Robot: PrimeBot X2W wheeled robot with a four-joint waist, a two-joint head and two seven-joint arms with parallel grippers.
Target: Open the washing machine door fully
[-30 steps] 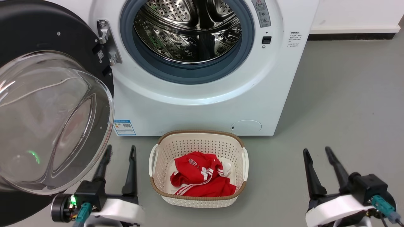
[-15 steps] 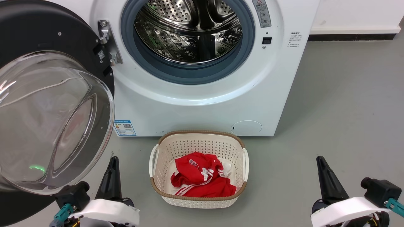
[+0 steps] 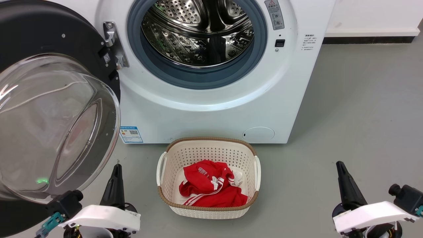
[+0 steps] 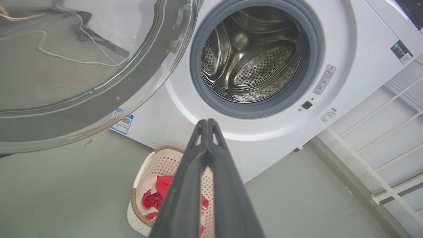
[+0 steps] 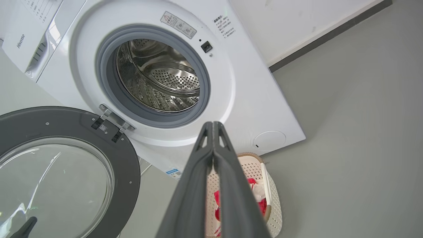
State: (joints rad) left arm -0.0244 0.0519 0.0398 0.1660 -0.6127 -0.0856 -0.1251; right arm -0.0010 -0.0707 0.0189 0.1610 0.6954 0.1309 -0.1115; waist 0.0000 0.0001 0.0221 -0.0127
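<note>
Door: the washing machine door stands swung far out to the left of the opening, with its glass bowl bulging toward the head camera. It looks as open as it can go.
Hinge: the metal hinge at the opening's left edge carries the door, which is why the whole disc hangs off that side.
Machine: the washing machine stands on the grey floor, its steel drum on show inside the grey-blue gasket.
Basket: the laundry basket sits on the floor just beside the machine's front, below the opening. The red garment inside is probably waiting to be loaded.
Left gripper: the left gripper hangs low, just beside the door's lower rim and not touching it, fingers pressed together on nothing.
Right gripper: the right gripper is well apart over the floor's right side, fingers together and empty.
Verdict: the job looks done, with both arms parked clear.
</note>
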